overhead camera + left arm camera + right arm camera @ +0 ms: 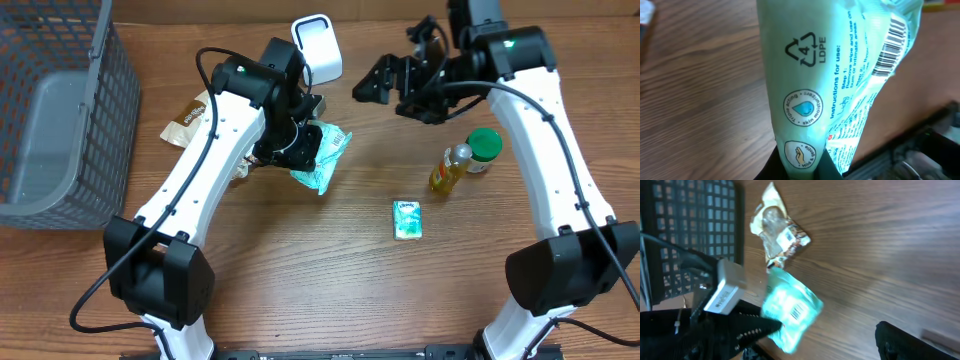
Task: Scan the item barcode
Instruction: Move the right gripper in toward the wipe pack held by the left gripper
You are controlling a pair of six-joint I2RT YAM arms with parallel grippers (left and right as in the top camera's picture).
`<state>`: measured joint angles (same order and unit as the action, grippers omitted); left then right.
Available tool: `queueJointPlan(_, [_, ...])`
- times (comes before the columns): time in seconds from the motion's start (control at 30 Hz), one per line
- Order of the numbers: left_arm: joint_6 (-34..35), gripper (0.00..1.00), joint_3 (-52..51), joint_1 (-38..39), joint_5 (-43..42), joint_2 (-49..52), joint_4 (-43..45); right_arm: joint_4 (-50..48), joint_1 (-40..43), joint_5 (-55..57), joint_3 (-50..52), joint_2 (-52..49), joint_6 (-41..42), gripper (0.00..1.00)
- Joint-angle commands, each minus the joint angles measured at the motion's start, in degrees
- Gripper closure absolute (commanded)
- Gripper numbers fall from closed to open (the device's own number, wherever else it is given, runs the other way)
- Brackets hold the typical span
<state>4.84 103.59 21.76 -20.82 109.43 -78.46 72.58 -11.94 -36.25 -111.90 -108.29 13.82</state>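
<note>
Currently our left jaws are pinching shut on the green wipes packet [325, 158], holding it near the white scanner [318, 48]; our right jaws are hanging wide open and empty nearby. We are risking a missed read, since the barcode [892, 47] is sitting on a crumpled, tilted fold. We are working over a wooden surface [300, 285] carrying a bottle [449, 170], jar [484, 150], tissue pack [407, 219], snack bag [190, 118] and basket [112, 90].
</note>
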Motion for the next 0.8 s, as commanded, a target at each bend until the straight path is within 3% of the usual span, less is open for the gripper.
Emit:
queueJointPlan(0.0, [-3.7,0.96,-0.2,-2.7,-9.3,-0.2,-0.6,-1.4,-1.3,-1.2,0.2,0.9,0.1,0.00])
queueJointPlan(0.27, [-8.2,0.96,-0.2,-10.0,-22.9,-0.2,-0.6,-1.3,-3.5,-1.3,0.3,0.9,1.4,0.00])
queueJointPlan(0.53, [-17.2,0.96,-0.2,-10.9,-37.0,-0.2,-2.1,-4.0,-5.7,-1.4,0.5,0.9,6.3,0.00])
queueJointPlan(0.77, [-18.2,0.96,-0.2,-10.9,-38.9,-0.2,-2.3,-4.9,-7.6,-1.4,0.5,0.9,6.4,0.28])
